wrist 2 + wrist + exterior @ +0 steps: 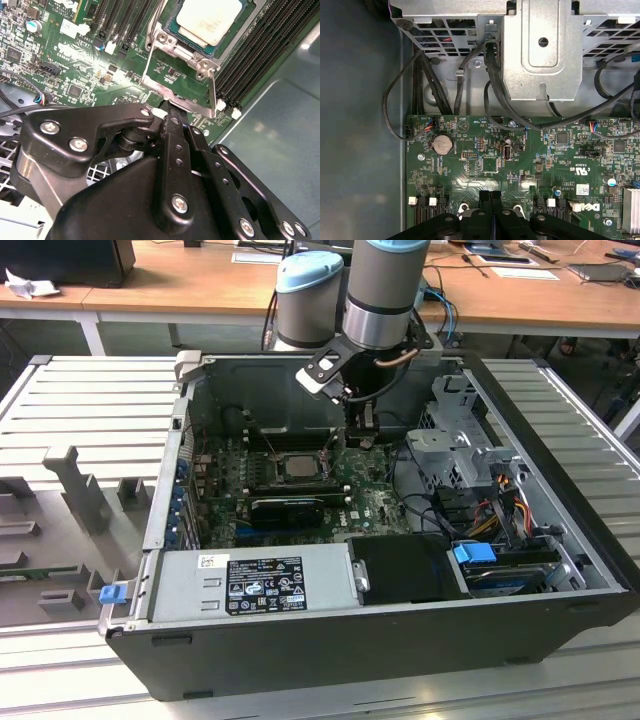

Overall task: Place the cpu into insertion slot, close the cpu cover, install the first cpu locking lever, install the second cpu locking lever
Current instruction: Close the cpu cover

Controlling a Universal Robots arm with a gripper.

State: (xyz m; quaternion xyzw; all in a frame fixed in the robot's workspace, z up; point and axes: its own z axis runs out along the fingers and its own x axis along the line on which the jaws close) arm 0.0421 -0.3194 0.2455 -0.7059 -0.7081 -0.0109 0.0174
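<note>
You have little room: your gripper (170,109) sits between the case wall (280,115), just beside the memory slots (260,55), and the drive cage (455,445) at the exterior view's right. Its jaws are together, tips touching the outer edge of the cpu cover (175,97), which is open, off the insertion slot (169,31). The cpu (210,20), pale silver and square, sits flat in that slot.

Robotics lab or workshop; open computer case (350,650) on ribbed metal bench (90,390); wooden desks (180,285) with cables (447,312), papers (525,273) behind.
</note>
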